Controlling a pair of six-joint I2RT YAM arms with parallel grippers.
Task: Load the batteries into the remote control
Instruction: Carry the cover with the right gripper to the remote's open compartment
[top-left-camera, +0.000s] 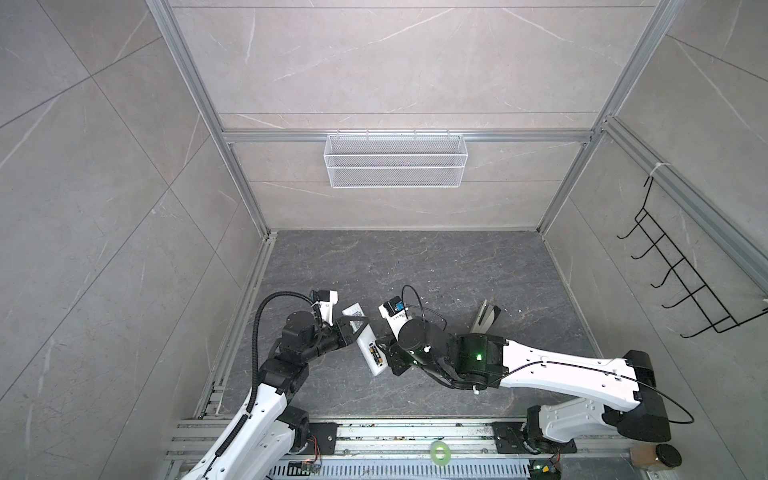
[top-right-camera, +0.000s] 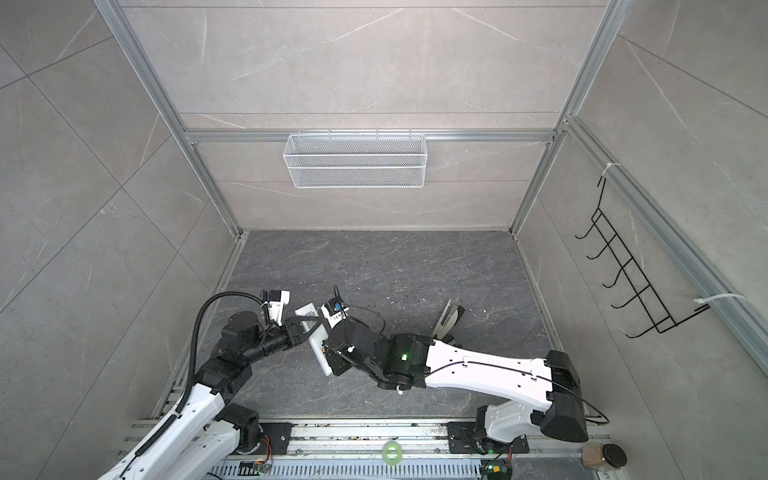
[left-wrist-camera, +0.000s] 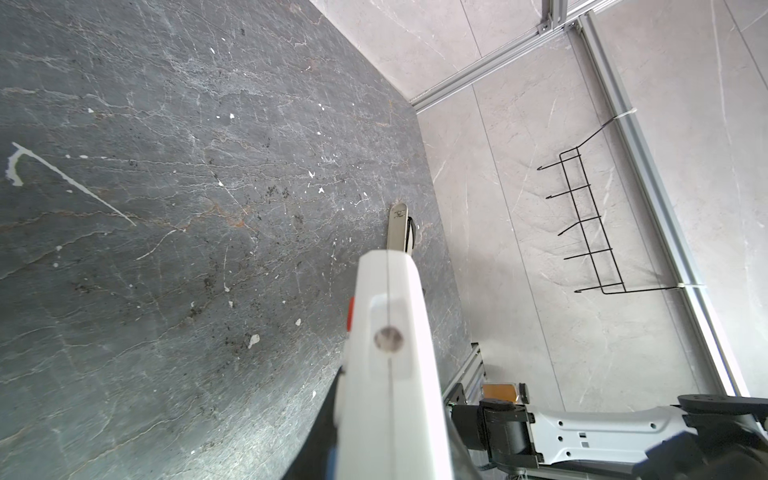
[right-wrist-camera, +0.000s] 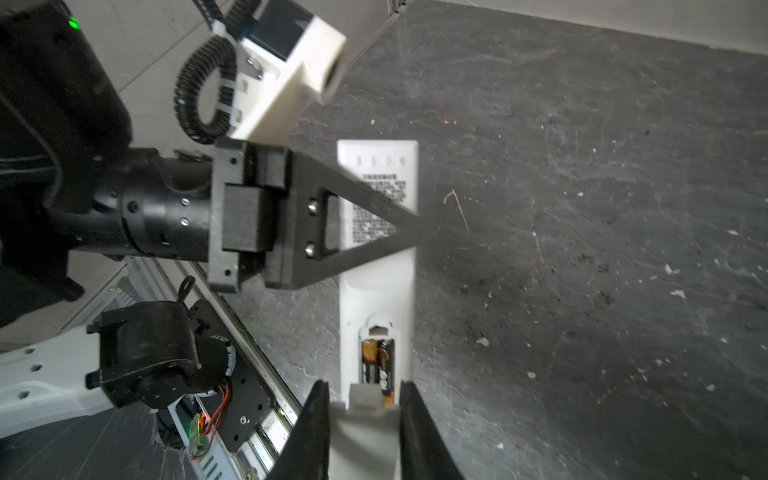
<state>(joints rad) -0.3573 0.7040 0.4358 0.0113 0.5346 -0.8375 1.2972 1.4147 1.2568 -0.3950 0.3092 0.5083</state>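
Observation:
The remote control (top-left-camera: 365, 340) (top-right-camera: 316, 338) is a long white bar, lying plain back up just above the dark floor. My left gripper (top-left-camera: 357, 322) (top-right-camera: 311, 321) is shut on its upper half; its black triangular finger (right-wrist-camera: 353, 216) lies across the printed label. In the left wrist view the remote control (left-wrist-camera: 390, 374) shows end-on. The compartment at the near end is uncovered, with two batteries (right-wrist-camera: 378, 361) (top-left-camera: 376, 356) side by side in it. My right gripper (right-wrist-camera: 361, 395) (top-left-camera: 384, 351) is shut on a small white cover (right-wrist-camera: 361, 432), whose edge meets the compartment's end.
A grey metal tool (top-left-camera: 484, 318) (left-wrist-camera: 401, 228) lies on the floor just behind the right arm. A white wire basket (top-left-camera: 395, 160) hangs on the back wall and a black hook rack (top-left-camera: 685, 282) on the right wall. White crumbs dot the floor.

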